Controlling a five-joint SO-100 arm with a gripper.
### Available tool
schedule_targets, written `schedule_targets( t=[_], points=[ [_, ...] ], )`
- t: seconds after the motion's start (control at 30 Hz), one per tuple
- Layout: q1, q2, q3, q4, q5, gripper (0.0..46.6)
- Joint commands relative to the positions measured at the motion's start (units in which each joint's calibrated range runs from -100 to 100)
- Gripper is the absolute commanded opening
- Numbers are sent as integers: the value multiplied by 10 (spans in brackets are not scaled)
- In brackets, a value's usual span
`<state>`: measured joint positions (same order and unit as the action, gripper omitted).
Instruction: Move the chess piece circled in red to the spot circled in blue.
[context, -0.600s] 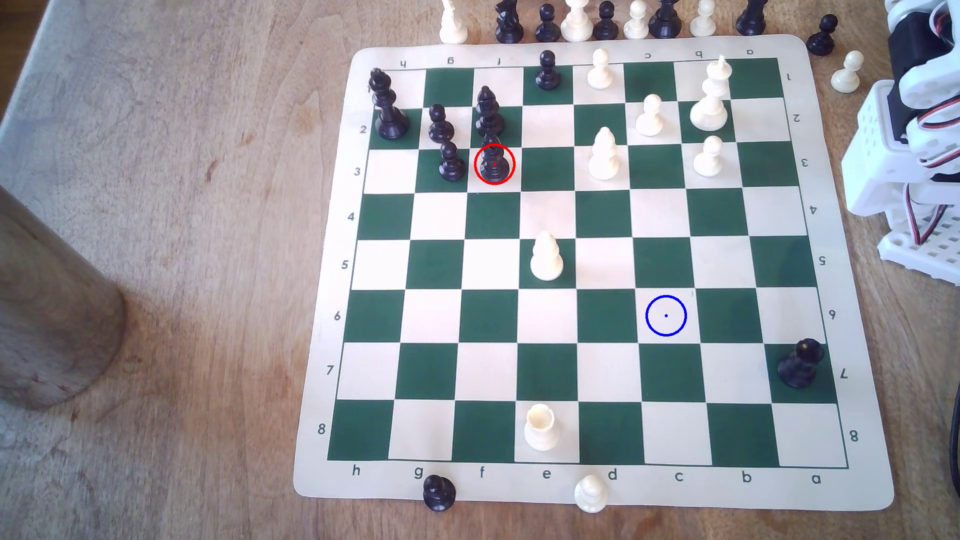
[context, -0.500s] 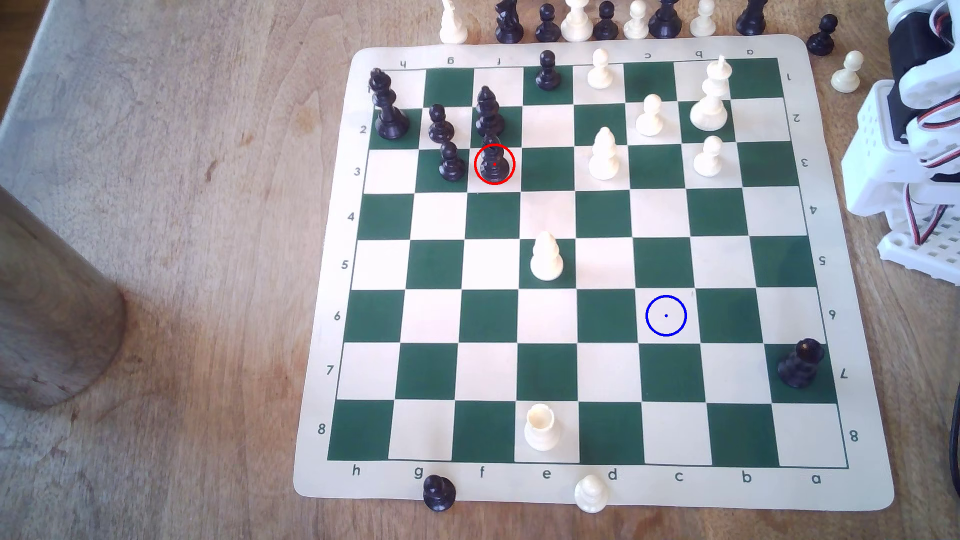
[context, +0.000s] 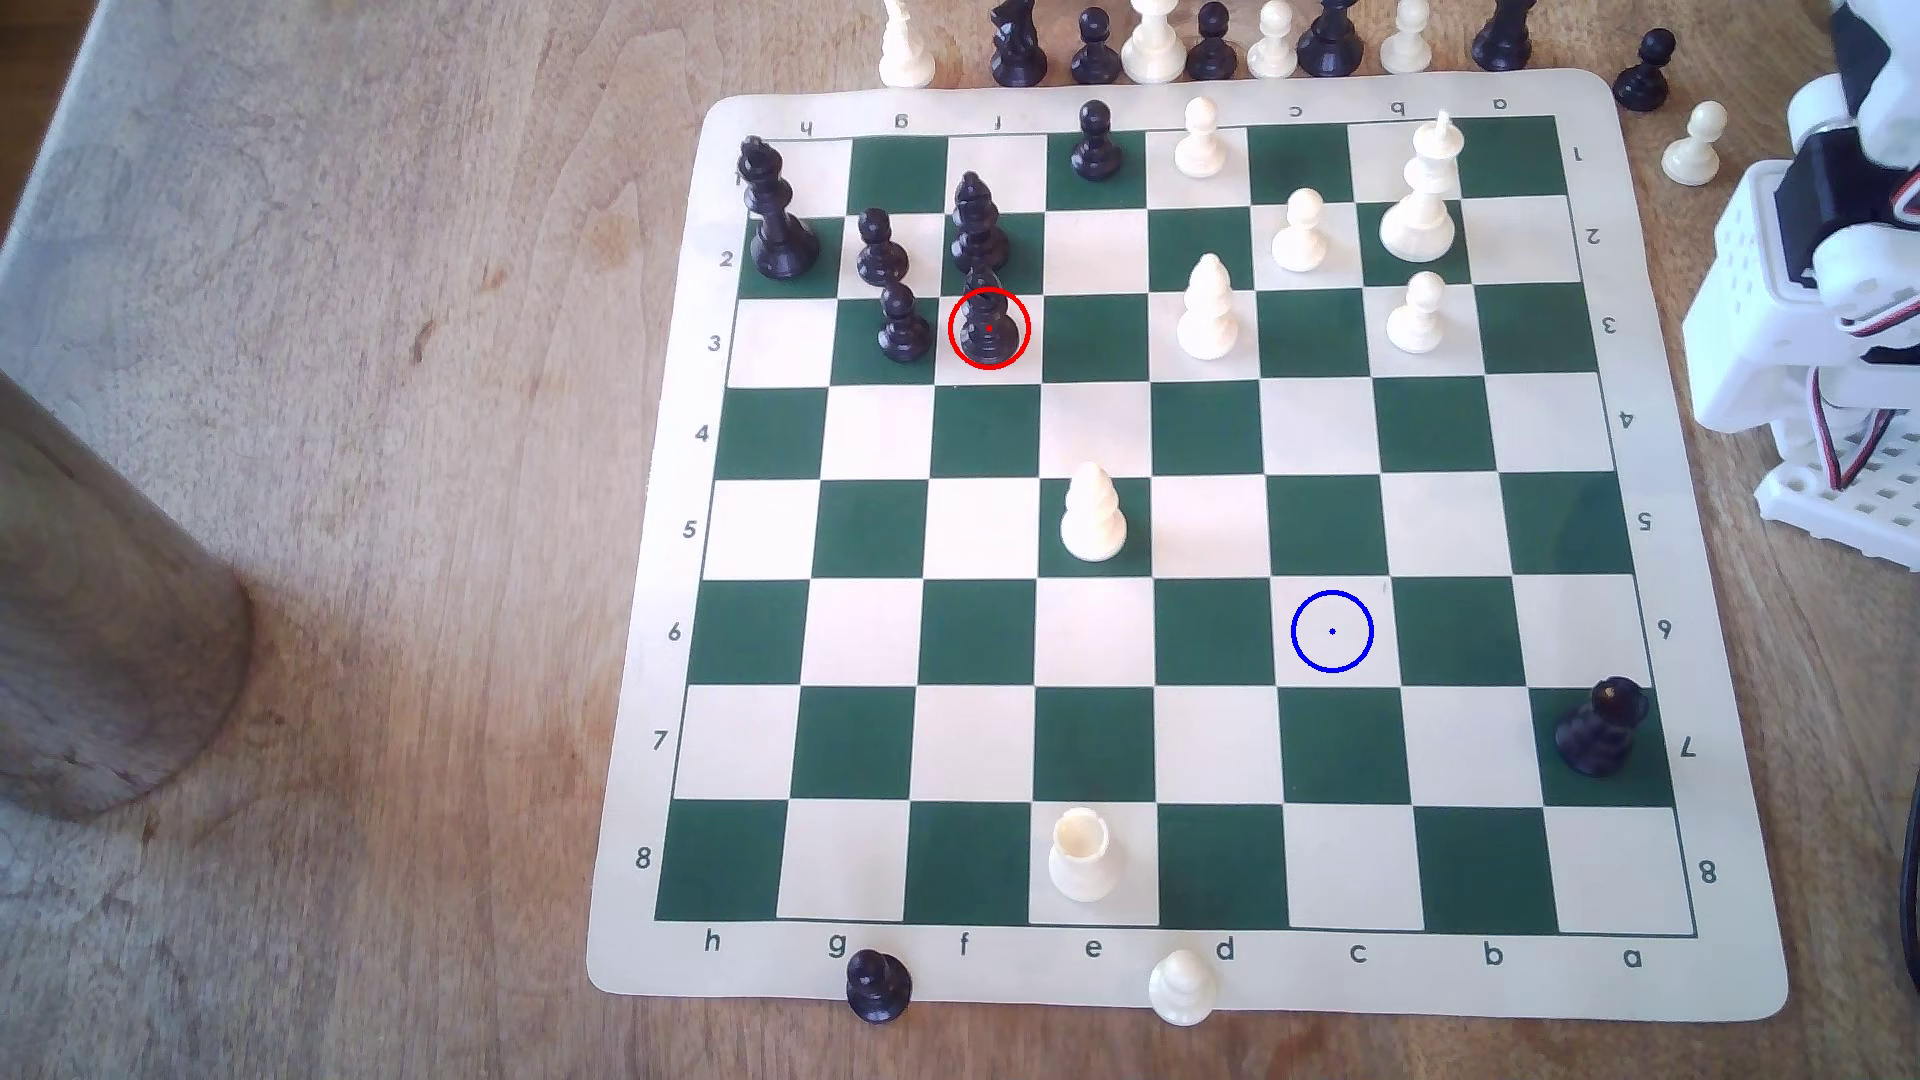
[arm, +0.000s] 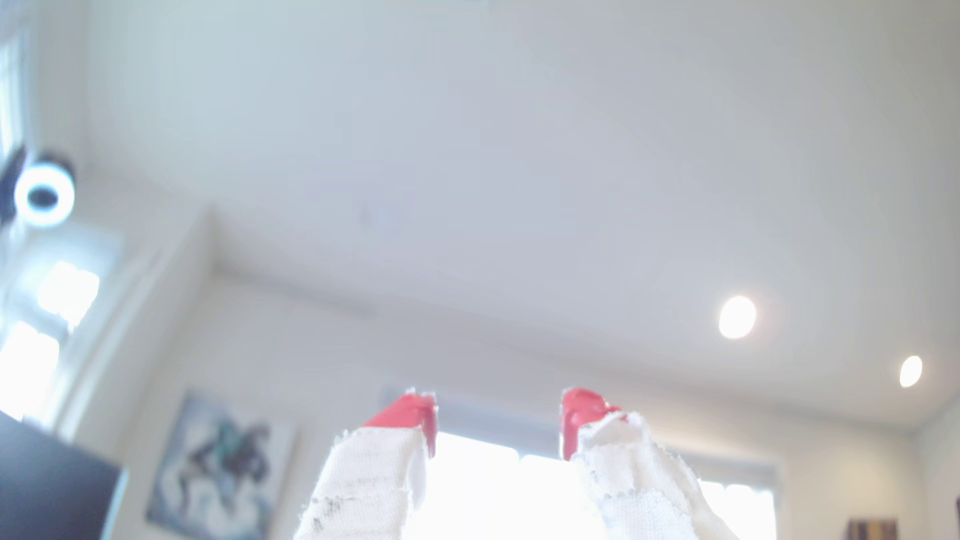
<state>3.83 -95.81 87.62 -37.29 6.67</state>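
The black bishop-like chess piece (context: 987, 317) stands inside the red ring on a cream square in row 3, in the upper left part of the green-and-cream board (context: 1174, 976). The spot (context: 1332, 631), a cream square with a blue ring and dot, lies bare in row 6 toward the exterior view's right. In the wrist view my gripper (arm: 498, 415) points up at the ceiling, open, with a wide gap between its red-tipped, white-wrapped fingers (arm: 410, 415) and nothing held. The white arm (context: 1808, 280) sits folded off the board at the exterior view's right edge.
Two black pawns (context: 902, 327) and a taller black piece (context: 977, 223) crowd close around the circled piece. The black king (context: 774, 213) stands at the corner. White pieces (context: 1207, 309) dot the board's middle and top. Captured pieces line the far edge. A brown cylinder (context: 104, 613) stands at left.
The arm's upper part at the exterior view's right edge has shifted slightly. No chess piece has moved.
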Motion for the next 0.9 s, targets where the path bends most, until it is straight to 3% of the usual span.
schedule_targets(
  t=[0.0, 0.33, 0.47, 0.67, 0.8, 0.87],
  points=[
    [22, 0, -85, 185, -1, 128],
    [61, 0, -148, 465, -11, 133],
    [64, 13, -169, 593, -8, 83],
    [55, 162, -292, 750, -43, 81],
    [43, 248, -346, 781, -72, 82],
    [41, 271, -349, 782, -74, 82]
  ],
)
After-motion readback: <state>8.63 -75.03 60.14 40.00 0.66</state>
